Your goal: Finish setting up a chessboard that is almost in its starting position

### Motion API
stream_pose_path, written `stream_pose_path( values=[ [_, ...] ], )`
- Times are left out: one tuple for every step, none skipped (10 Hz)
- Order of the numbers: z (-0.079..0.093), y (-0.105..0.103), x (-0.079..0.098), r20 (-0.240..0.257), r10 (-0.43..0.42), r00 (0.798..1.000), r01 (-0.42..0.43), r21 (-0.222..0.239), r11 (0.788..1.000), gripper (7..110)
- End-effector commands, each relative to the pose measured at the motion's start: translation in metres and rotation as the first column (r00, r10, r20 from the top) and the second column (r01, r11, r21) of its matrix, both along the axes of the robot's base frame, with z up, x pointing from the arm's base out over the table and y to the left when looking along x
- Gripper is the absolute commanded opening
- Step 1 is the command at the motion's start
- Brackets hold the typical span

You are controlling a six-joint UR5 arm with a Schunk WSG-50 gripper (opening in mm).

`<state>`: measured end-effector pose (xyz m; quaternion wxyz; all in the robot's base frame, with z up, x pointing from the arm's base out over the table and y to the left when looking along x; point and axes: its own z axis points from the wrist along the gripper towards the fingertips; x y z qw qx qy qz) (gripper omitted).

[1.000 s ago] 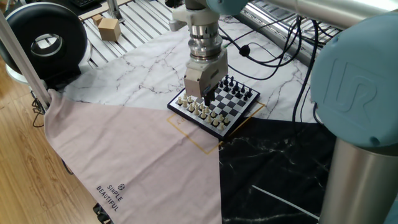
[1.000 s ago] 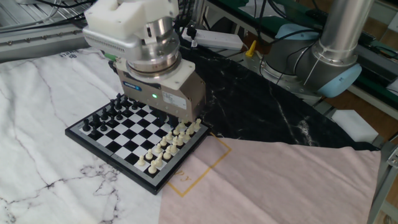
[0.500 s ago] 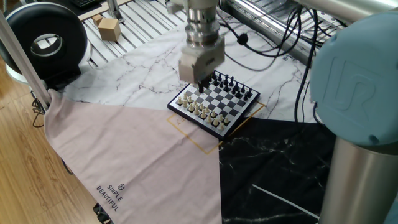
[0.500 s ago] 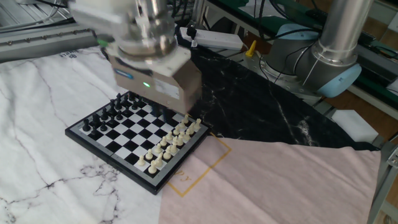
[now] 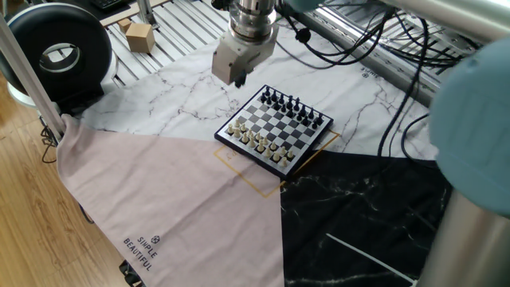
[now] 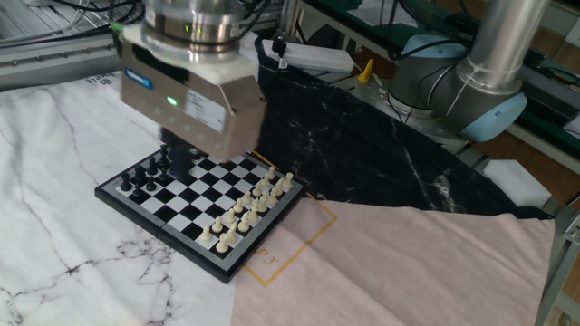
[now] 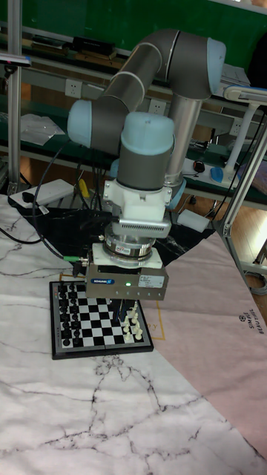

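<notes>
Now: claw (image 5: 237, 77) above chessboard (image 5: 276, 129) | claw gap: cannot tell

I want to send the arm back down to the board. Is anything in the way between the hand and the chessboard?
Nothing visible. The hand hangs in open air above the chessboard, nearer the white pieces; only the board's own pieces stand beneath it.

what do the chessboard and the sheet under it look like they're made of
The chessboard: likely hard plastic; smooth, faintly glossy squares and a black rim. The pieces are too small to judge. The sheet looks like flexible printed vinyl or cloth, not stone: its marble veining sits beside flat pink and black panels.
</notes>
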<state>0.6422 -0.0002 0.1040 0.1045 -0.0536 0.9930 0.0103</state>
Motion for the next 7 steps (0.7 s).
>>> stream_pose_path(
  values=[
    [0.018, -0.011, 0.023, 0.141, -0.057, 0.988, 0.061, -0.021, 0.998, 7],
    [0.019, -0.014, 0.019, 0.141, -0.052, 0.989, 0.058, -0.037, 0.998, 7],
    [0.020, -0.014, 0.014, 0.136, -0.055, 0.989, 0.061, -0.040, 0.997, 7],
    [0.020, -0.013, 0.013, 0.131, -0.052, 0.990, 0.058, -0.041, 0.997, 7],
    [0.017, -0.008, 0.013, 0.118, -0.060, 0.991, 0.064, -0.026, 0.998, 7],
    [0.014, -0.005, 0.016, 0.102, -0.063, 0.993, 0.065, -0.019, 0.998, 7],
    [0.010, -0.006, 0.020, 0.087, -0.058, 0.994, 0.060, -0.023, 0.998, 7]
  ],
)
